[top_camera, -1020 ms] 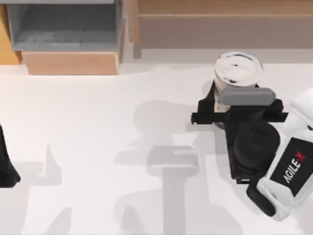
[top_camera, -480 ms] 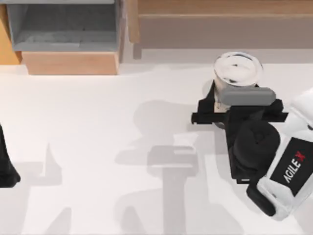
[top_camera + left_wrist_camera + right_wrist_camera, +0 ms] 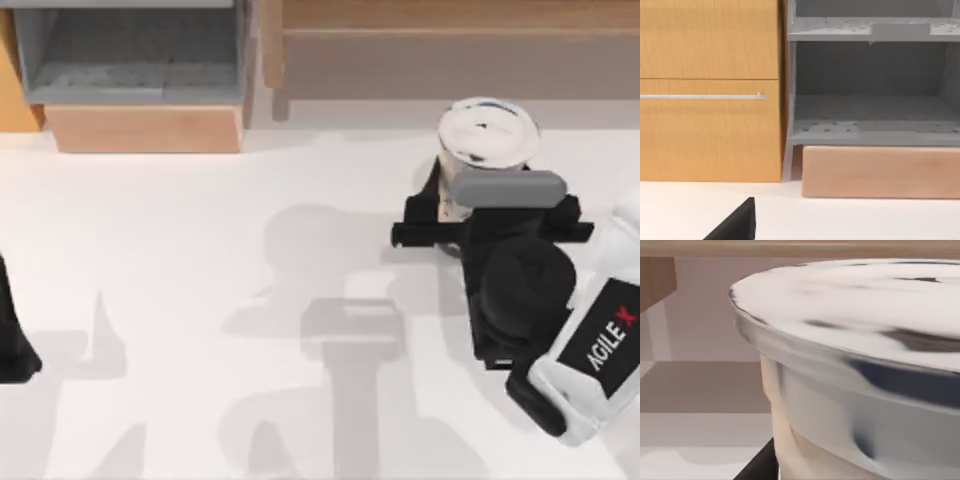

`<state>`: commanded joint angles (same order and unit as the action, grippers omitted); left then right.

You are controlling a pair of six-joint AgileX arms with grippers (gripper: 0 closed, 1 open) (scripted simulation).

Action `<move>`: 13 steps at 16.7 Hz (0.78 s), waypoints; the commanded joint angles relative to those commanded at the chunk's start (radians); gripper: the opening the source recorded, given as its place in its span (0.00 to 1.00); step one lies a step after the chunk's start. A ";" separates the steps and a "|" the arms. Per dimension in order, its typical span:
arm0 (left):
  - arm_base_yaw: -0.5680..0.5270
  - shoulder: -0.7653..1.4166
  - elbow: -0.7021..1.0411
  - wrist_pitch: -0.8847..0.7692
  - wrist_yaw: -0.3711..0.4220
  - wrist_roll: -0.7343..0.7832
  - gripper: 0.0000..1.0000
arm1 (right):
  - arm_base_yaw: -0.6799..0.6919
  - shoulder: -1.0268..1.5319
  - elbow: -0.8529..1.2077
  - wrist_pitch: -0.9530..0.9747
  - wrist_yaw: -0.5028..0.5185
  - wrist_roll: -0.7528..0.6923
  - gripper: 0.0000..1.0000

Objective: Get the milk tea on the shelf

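My right fingers (image 3: 470, 215) are closed around the milk tea (image 3: 487, 137), pinching the cup's side below its white lid, which fills my right wrist camera (image 3: 850, 340). The cup is upright at the right rear of the bench (image 3: 200, 300), just in front of the shelf (image 3: 450, 60). The grey open box (image 3: 130, 50) is rear left. My left arm (image 3: 12, 335) is parked at the left edge; whether its fingers are spread I cannot tell.
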<state>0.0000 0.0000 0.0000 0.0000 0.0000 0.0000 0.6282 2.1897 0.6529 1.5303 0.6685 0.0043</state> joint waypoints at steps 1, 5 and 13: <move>0.000 0.000 0.000 0.000 0.000 0.000 1.00 | 0.000 -0.002 0.000 -0.002 0.000 0.000 0.00; 0.000 0.000 0.000 0.000 0.000 0.000 1.00 | -0.002 -0.008 0.012 0.005 -0.001 0.000 0.00; 0.000 0.000 0.000 0.000 0.000 0.000 1.00 | -0.089 -0.174 0.151 -0.144 -0.061 -0.034 0.00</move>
<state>0.0000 0.0000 0.0000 0.0000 0.0000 0.0000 0.5390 2.0153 0.8038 1.3862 0.6074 -0.0294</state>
